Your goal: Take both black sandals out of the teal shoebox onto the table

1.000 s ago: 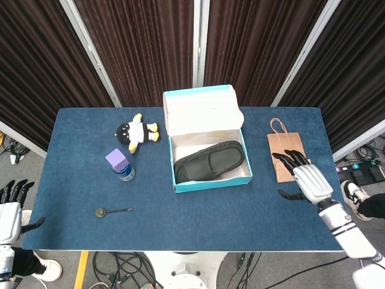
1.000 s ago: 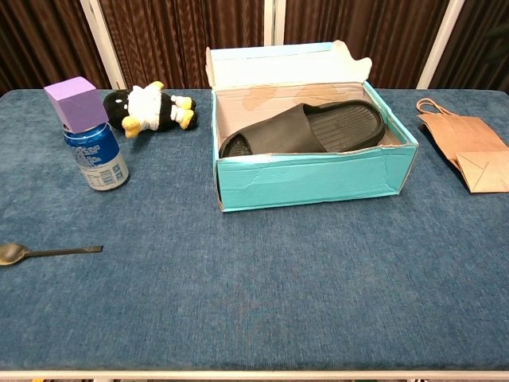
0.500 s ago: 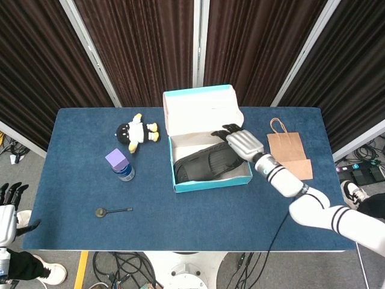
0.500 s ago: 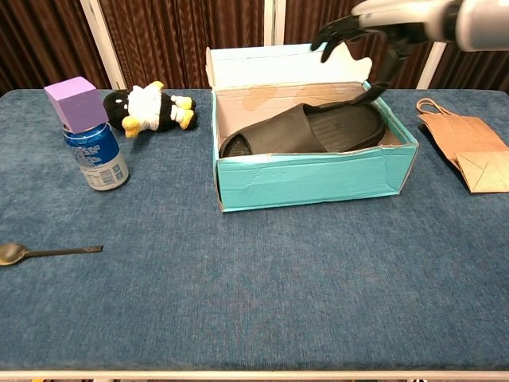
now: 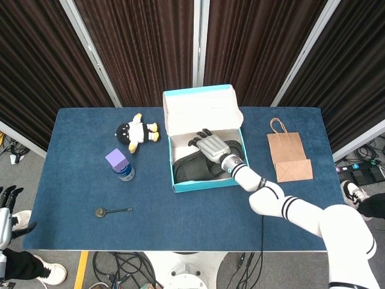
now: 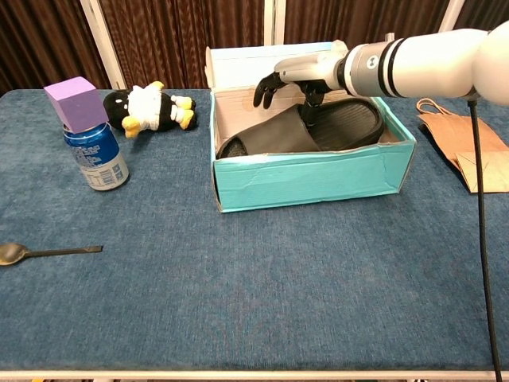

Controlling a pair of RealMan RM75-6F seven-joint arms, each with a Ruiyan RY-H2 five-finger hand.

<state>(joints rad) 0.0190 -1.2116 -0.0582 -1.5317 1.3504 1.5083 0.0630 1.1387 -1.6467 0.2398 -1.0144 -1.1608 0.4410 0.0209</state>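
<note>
Head view shows my left hand point(image 5: 5, 208) idle off the bench's point(image 5: 78, 180) left edge, far left of my right hand, fingers apart, holding nothing. One spoon point(image 5: 113, 211), one can point(image 6: 95, 155) under a purple block point(image 6: 75, 102) and one plush penguin point(image 5: 138, 130) lie left of it. My right hand point(image 5: 210, 146) hovers inside the teal shoebox point(image 6: 310, 179), fingers spread over the sandal point(image 6: 314, 127), poised to grasp. I can make out one sandal; a second I cannot tell. One paper bag point(image 5: 289, 153) lies right of it.
</note>
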